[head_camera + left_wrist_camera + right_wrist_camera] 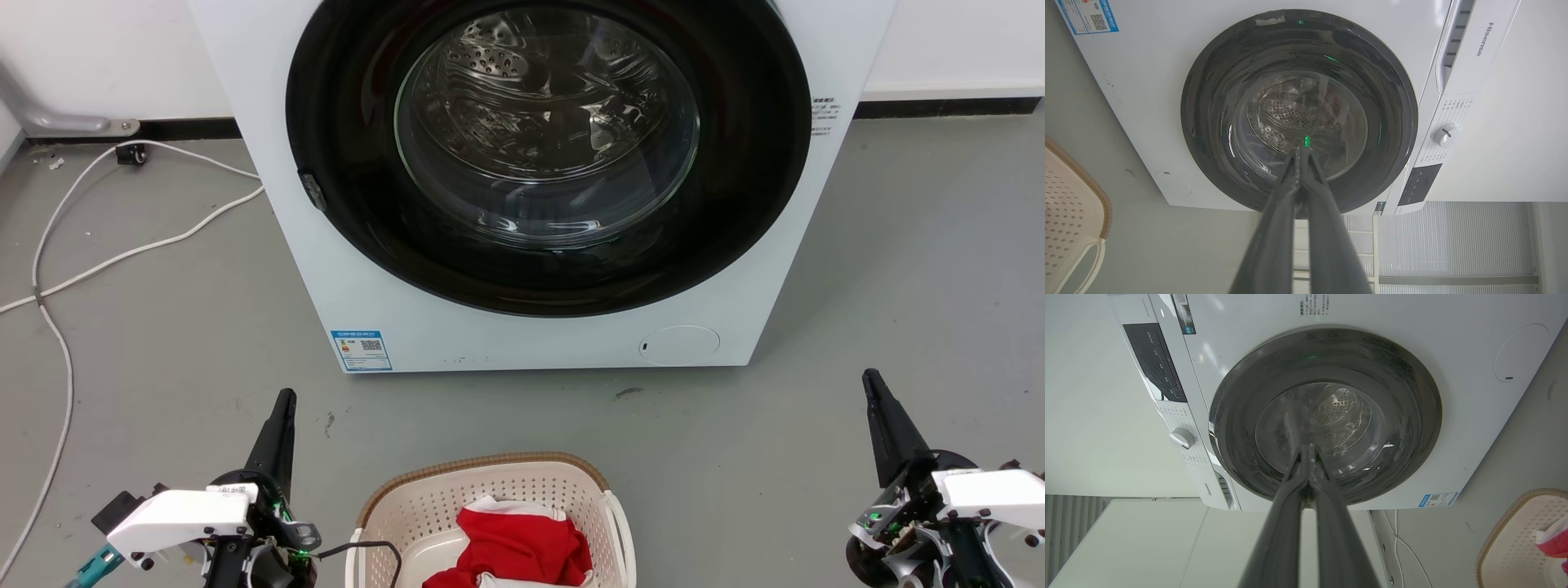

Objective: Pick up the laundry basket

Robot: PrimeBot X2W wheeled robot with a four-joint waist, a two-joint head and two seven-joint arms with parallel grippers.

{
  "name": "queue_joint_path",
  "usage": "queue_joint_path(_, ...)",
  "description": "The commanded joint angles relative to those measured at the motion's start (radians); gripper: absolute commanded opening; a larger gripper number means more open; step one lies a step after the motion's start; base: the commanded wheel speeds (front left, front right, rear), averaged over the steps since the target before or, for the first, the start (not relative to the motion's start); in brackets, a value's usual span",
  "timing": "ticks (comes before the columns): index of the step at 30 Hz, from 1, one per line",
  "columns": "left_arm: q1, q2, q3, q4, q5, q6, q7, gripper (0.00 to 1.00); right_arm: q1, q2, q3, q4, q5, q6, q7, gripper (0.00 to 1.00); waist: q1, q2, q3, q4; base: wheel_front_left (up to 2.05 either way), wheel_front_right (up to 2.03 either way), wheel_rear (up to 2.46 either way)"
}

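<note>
Landmark: washing machine (522, 343), white, front-loading, round glass door (547, 122) shut.

Laundry basket (490, 464): on the grey floor (163, 367) in front of the machine, apart from its front panel, roughly below the door. Upright, brown rim toward the machine. A red and white cloth (522, 543) lies inside.

Left gripper (285, 400): in front of the machine's lower left corner, below the blue label (361, 349), pointing toward the machine. My two fingers are pressed together at their tips, as the left wrist view confirms, with nothing between them. Just beside the basket's left side, not touching the rim.

Right gripper (871, 377): in front of the machine, just outside its lower right corner, also pointing at it. Fingers closed tip to tip, empty. Farther from the basket than the left one.

The basket lies between my two grippers, untouched by either.

A white cable (122, 253) runs over the floor on the machine's left side.
</note>
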Motion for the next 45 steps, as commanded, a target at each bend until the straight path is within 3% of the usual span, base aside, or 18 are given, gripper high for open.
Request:
queue_joint_path(1,-0.010,-0.001,0.003,0.001,0.002,-0.003,0.005,0.00,-0.013,0.003,-0.002,0.001,-0.005,0.000,0.003,0.00,0.0000,0.0000,0.000,0.000,0.00,0.00,0.00)
queue_joint_path(16,-0.010,-0.002,0.005,0.001,0.003,-0.003,0.005,0.00,-0.013,0.005,-0.005,0.001,-0.007,0.000,0.005,0.00,0.0000,0.0000,0.000,0.000,0.00,0.00,0.00)
queue_joint_path(17,0.001,-0.002,0.001,0.003,0.001,0.000,0.003,1.00,0.001,0.002,-0.003,0.003,-0.003,0.000,0.004,1.00,0.0000,0.0000,0.000,0.000,0.00,0.00,0.00)
queue_joint_path(32,-0.005,0.009,-0.058,-0.033,0.068,0.000,-0.061,1.00,0.022,0.004,0.028,-0.032,-0.079,0.000,-0.059,1.00,0.0000,0.0000,0.001,0.000,0.00,0.00,0.00)
queue_joint_path(45,-0.010,0.002,-0.071,-0.116,0.392,0.000,-0.116,1.00,0.035,0.007,0.037,-0.111,-0.439,0.000,-0.113,1.00,0.0000,0.0000,0.003,-0.001,0.00,0.00,0.00)
